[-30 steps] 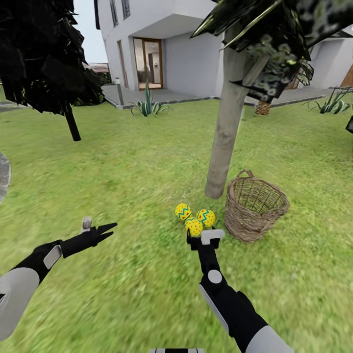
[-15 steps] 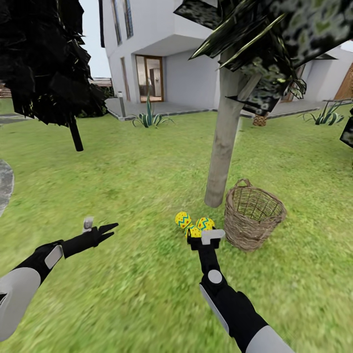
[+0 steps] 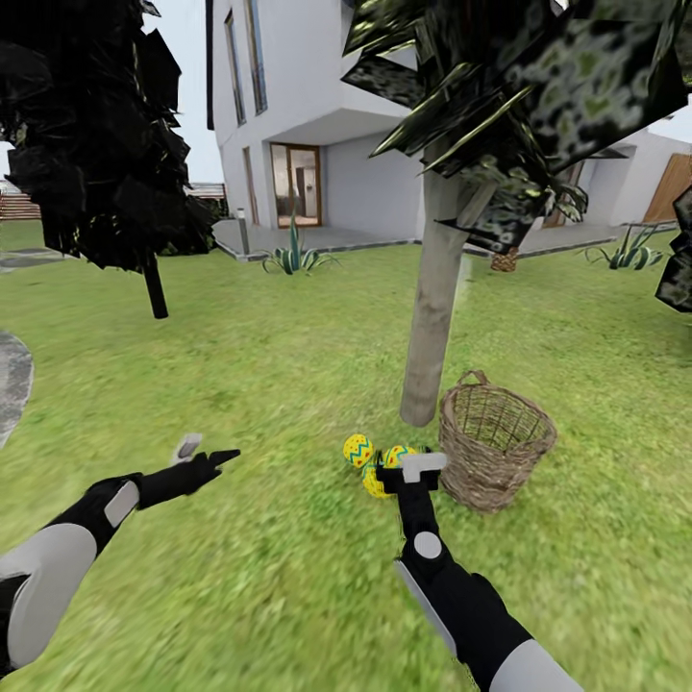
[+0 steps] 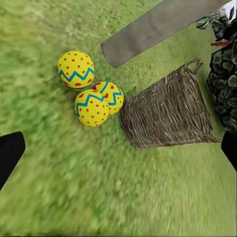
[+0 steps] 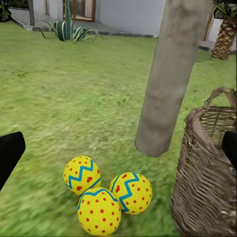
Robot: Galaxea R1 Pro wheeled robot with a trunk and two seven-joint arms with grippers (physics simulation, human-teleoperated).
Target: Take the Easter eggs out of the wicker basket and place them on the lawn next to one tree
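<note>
eggs: three bunched on the lawn, in front of tree, left of basket
right gripper: spread, empty
left gripper: spread, empty

Bright, even daylight everywhere, with no clear direction to it and hardly any cast shadows. The lawn smears into soft blur near the arms, sharper farther off. The dark tree at the left reads nearly black. No glare anywhere.
</note>
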